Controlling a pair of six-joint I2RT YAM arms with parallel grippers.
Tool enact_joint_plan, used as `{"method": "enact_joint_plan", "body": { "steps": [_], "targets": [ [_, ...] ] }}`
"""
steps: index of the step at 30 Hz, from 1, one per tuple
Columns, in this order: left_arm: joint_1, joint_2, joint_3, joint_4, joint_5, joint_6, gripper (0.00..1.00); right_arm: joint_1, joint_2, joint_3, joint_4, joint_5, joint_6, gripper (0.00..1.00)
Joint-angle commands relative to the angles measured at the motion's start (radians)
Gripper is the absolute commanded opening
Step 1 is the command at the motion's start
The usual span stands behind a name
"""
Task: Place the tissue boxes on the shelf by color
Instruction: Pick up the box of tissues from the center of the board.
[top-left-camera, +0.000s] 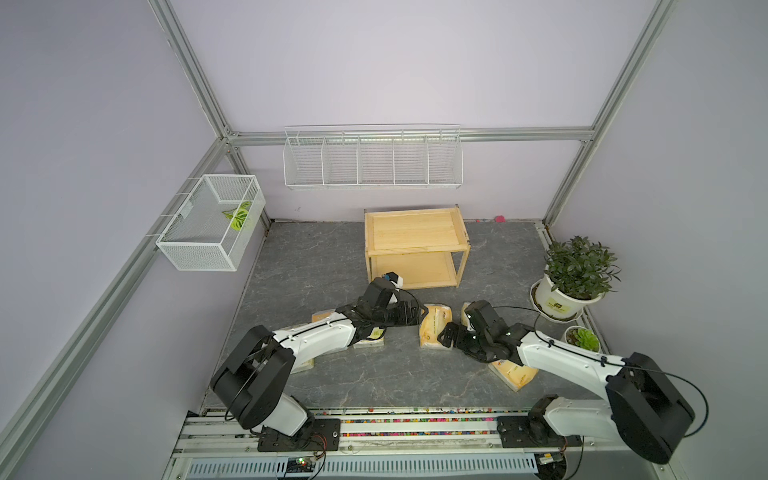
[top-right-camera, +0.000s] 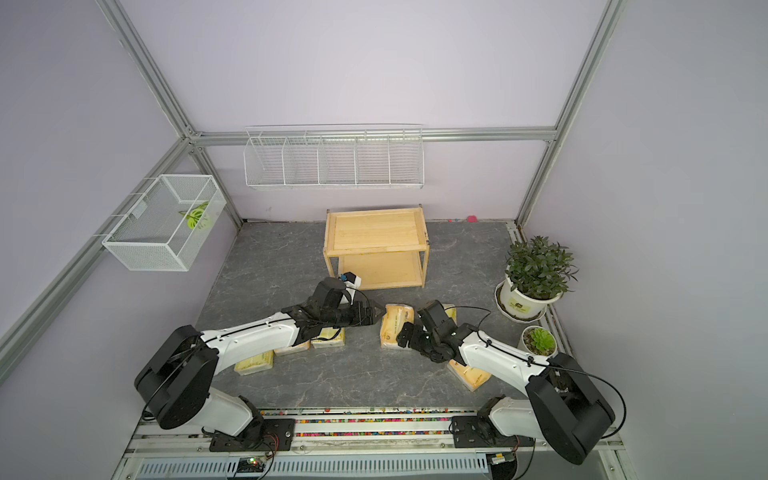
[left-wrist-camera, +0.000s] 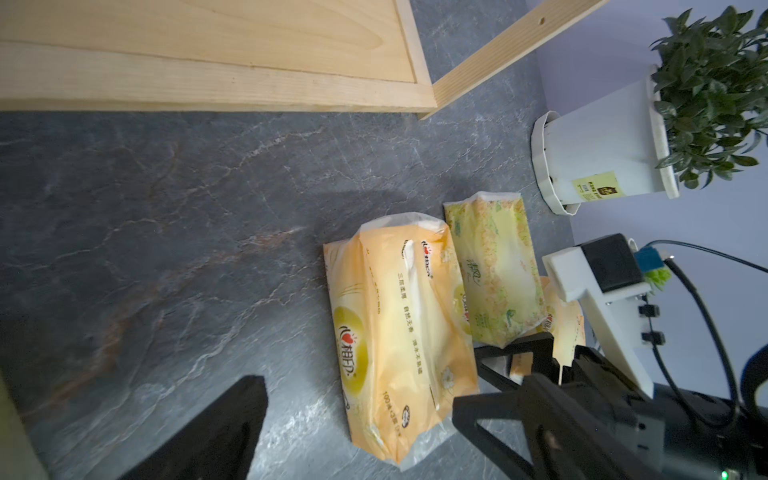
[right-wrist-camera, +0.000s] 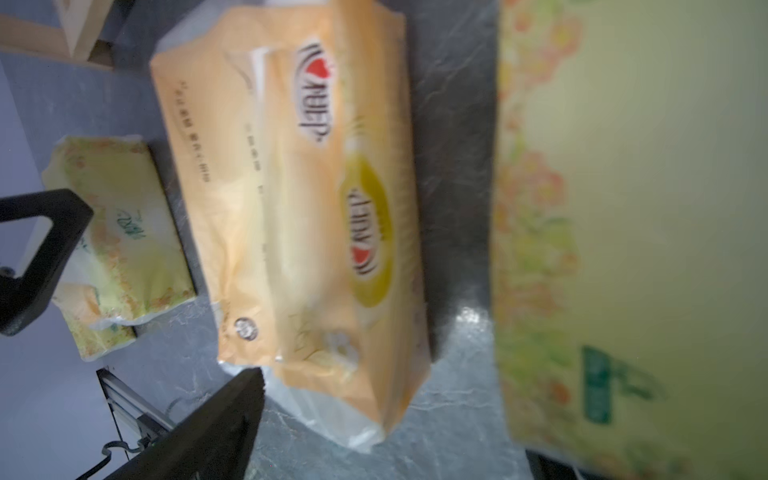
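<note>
An orange tissue pack (top-left-camera: 432, 328) (top-right-camera: 392, 328) lies on the dark table in front of the wooden shelf (top-left-camera: 415, 232), whose two tiers are bare. My left gripper (top-left-camera: 420, 312) (left-wrist-camera: 374, 440) is open at the pack's far left corner. My right gripper (top-left-camera: 444, 334) (right-wrist-camera: 395, 415) is open at its near right side. In both wrist views an end of this pack (left-wrist-camera: 399, 332) (right-wrist-camera: 299, 216) shows between the spread fingers. A yellow-green pack (left-wrist-camera: 494, 266) lies just beyond it, behind the right wrist. Several more packs (top-right-camera: 328, 337) lie partly hidden under the left arm.
Another orange pack (top-left-camera: 513, 374) lies under the right forearm. A potted plant (top-left-camera: 575, 274) and a small succulent (top-left-camera: 584, 338) stand at the right edge. A white wire rack (top-left-camera: 372, 164) hangs on the back wall, and a mesh basket (top-left-camera: 212, 224) on the left wall.
</note>
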Motion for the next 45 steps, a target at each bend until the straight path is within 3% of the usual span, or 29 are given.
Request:
{"method": "enact_joint_plan", "body": {
  "steps": [1, 17, 32, 45],
  "targets": [
    [-0.005, 0.042, 0.021, 0.074, 0.019, -0.005, 1.0, -0.032, 0.016, -0.035, 0.037, -0.032, 0.002, 0.98],
    [-0.03, 0.236, 0.103, 0.183, 0.052, -0.017, 1.0, -0.052, 0.021, -0.147, 0.212, -0.142, 0.099, 0.98],
    [-0.064, 0.249, 0.063, 0.224, 0.039, -0.041, 1.0, -0.051, -0.005, -0.318, 0.456, -0.163, 0.298, 0.98],
    [-0.093, 0.243, 0.016, 0.264, 0.021, -0.066, 1.0, -0.021, -0.002, -0.372, 0.618, -0.165, 0.41, 0.98]
  ]
}}
